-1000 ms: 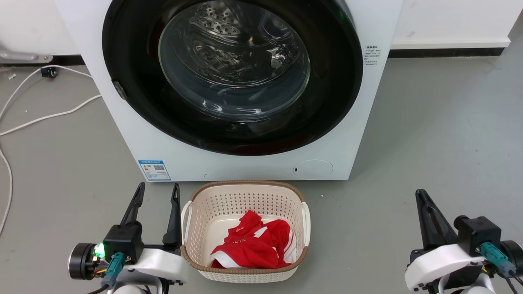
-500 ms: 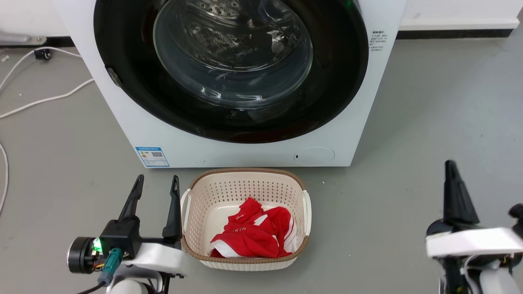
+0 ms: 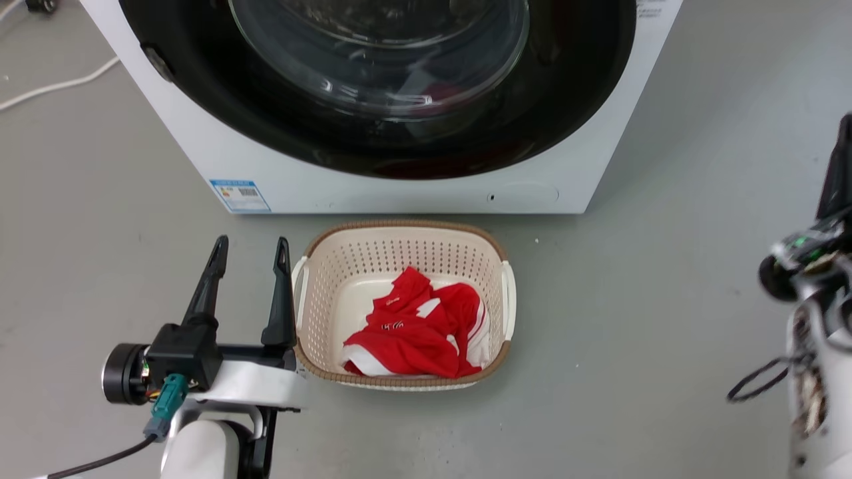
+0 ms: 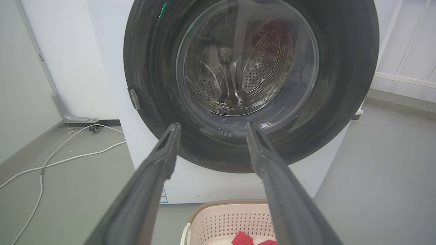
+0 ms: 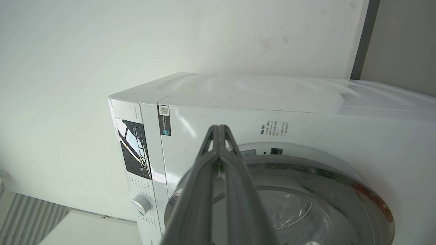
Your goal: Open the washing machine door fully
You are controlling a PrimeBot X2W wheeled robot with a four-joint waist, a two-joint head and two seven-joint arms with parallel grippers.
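Note:
The washing machine (image 3: 399, 193) is a white front-loader at the top of the head view. Its washing machine door (image 3: 572, 100), black-rimmed with a bulging glass centre, stands slightly ajar. A small grey tab (image 4: 133, 98) sits on the rim of the washing machine door (image 4: 340, 68). My left gripper (image 3: 250, 243) is open and empty on the floor side of the machine, beside a basket. In the left wrist view, that left gripper (image 4: 212, 126) points at the lower part of the door without touching it. My right gripper (image 3: 844, 133) is raised at the right edge. Its right gripper (image 5: 218, 126) fingers are pressed together, short of the washing machine (image 5: 211, 115).
A cream perforated basket (image 3: 399, 229) holding a red and white garment (image 3: 413, 332) stands on the grey floor directly in front of the machine. A white cable (image 3: 53, 83) trails on the floor at the left. A control knob (image 5: 141, 204) sits beside the door.
The head camera has tilted down, so the machine has slid up the picture. My right arm has lifted and turned, moving toward the right edge. The left gripper stays open beside the basket.

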